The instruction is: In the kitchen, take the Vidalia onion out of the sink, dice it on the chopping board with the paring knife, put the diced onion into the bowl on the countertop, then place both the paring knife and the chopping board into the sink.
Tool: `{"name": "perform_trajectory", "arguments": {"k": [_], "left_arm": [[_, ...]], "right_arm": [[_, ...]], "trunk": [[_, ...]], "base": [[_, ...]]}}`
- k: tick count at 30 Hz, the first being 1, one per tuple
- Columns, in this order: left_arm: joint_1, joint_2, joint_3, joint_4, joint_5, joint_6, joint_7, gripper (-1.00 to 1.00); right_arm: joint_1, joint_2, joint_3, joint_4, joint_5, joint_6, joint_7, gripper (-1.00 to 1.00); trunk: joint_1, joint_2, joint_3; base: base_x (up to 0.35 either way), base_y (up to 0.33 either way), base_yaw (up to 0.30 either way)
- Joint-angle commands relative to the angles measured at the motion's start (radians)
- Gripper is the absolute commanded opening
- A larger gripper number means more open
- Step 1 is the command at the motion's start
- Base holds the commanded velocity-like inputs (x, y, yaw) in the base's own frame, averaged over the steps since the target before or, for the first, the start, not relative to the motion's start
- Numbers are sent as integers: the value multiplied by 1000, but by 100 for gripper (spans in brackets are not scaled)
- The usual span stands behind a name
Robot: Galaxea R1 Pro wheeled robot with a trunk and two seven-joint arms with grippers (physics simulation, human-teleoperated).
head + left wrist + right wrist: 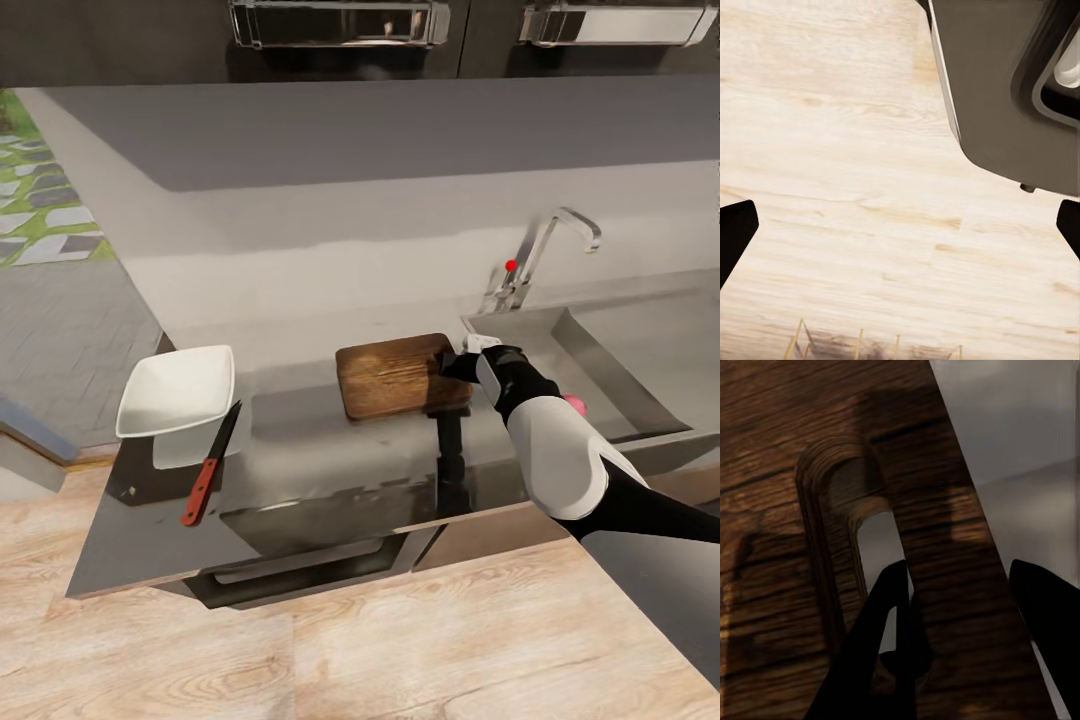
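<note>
At the left end of the counter (330, 440), the white square bowl (176, 390) was set close to the left edge, presumably left there to receive the diced pieces. Just beside it, the knife (211, 462) with a red handle and dark blade was laid slantwise, its blade tip touching or overlapping the bowl's near corner and its handle pointed toward the front edge, where it could be picked up easily. Near the middle, the chopping board (400, 375) was laid flat, its right edge just beside the sink (640, 350). The right gripper (458, 362) was placed at that right edge of the board; in the right wrist view its fingers (889, 607) were seen spread, one in the board's handle slot (874, 547) and the other beyond the board's edge, so the rim was gripped between them. A bit of pink, judged to be the onion (574, 404), was seen behind the right forearm, inside the sink near its front wall, so it was apparently not yet taken out. The left gripper (900, 225) was held wide apart over the pale wood floor (855, 187), gripping nothing, probably kept out of the way.
</note>
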Motion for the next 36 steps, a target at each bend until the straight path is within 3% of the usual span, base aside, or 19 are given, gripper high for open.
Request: {"name": "perform_trajectory", "arguments": {"k": [1, 22, 36], "left_arm": [[0, 0, 0, 2, 3, -5, 0, 100], [0, 0, 0, 2, 3, -5, 0, 100], [0, 0, 0, 2, 3, -5, 0, 100]], "right_arm": [[0, 1, 4, -3, 29, 5, 5, -100], [0, 2, 4, 2, 29, 5, 6, -100], [0, 3, 3, 26, 27, 5, 19, -100]], "trunk": [[1, -1, 0], [1, -1, 33], [1, -1, 35]], "base": [[0, 0, 0], [0, 0, -19], [0, 0, 0]]}}
